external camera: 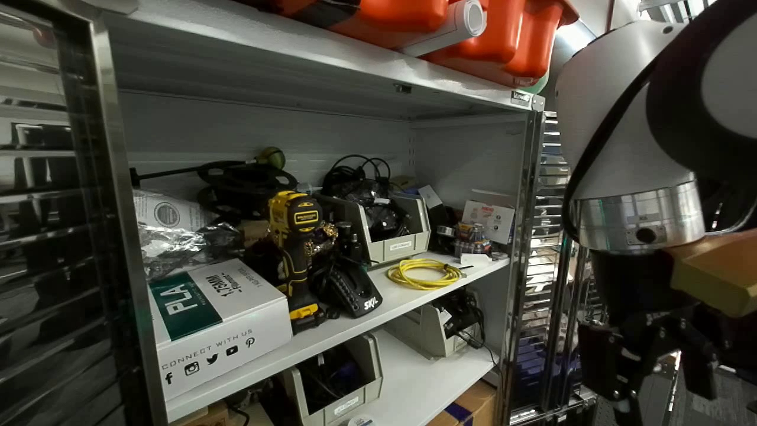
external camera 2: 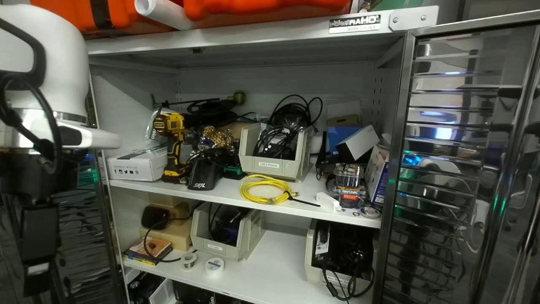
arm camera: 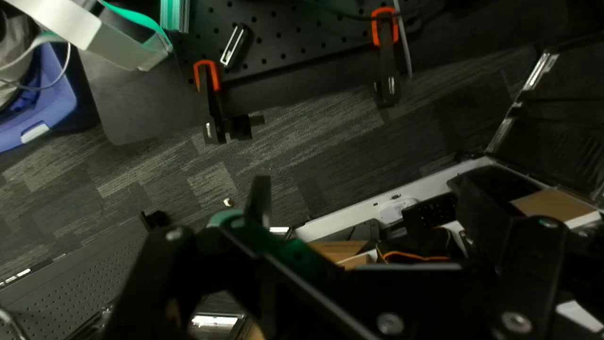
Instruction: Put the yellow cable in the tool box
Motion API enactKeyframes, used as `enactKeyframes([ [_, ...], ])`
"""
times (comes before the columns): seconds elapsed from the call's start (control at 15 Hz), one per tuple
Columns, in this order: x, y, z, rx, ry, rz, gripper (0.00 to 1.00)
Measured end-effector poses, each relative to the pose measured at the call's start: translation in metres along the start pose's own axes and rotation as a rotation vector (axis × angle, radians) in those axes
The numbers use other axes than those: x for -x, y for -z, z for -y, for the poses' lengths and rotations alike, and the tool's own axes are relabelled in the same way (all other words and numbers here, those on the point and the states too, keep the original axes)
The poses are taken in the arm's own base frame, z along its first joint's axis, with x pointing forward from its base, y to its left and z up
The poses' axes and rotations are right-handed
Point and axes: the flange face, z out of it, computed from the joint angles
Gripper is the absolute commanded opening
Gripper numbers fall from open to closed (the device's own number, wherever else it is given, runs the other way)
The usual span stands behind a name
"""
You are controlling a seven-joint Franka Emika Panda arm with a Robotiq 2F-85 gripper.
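Note:
The yellow cable lies in a loose flat coil near the front edge of the middle shelf in both exterior views (external camera: 408, 277) (external camera 2: 270, 198). A black tie sticks out from its right side. A pale grey bin (external camera: 402, 248) (external camera 2: 270, 167) full of black cables stands just behind the coil. A small black box with a pale face (external camera 2: 358, 143) leans at the back right. I cannot tell which of these is the tool box. My gripper (external camera: 662, 387) is open and empty, pointing down outside the cabinet; the wrist view (arm camera: 368, 203) shows mostly floor between its fingers.
A yellow-and-black drill (external camera 2: 171, 145), a black charger (external camera 2: 204, 173) and a white carton (external camera: 230, 319) stand left of the coil. Batteries (external camera 2: 349, 179) lie right of it. Orange cases (external camera: 408, 15) sit on top. The shelf above and a metal door (external camera 2: 455, 169) border the opening.

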Motion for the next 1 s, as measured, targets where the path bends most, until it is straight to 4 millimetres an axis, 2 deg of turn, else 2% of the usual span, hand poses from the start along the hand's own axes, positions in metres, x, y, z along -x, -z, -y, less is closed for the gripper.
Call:
enactKeyframes([
  [0.27,-0.048,0.013,-0.031,-0.074,-0.094,-0.158,1.00],
  [0.67,-0.139,0.024,-0.085,-0.243,-0.265,-0.423,1.00],
  [0.87,-0.187,0.020,-0.099,-0.262,-0.309,-0.480,1.00],
  [1.0,-0.217,0.020,-0.101,-0.260,-0.332,-0.494,1.00],
])
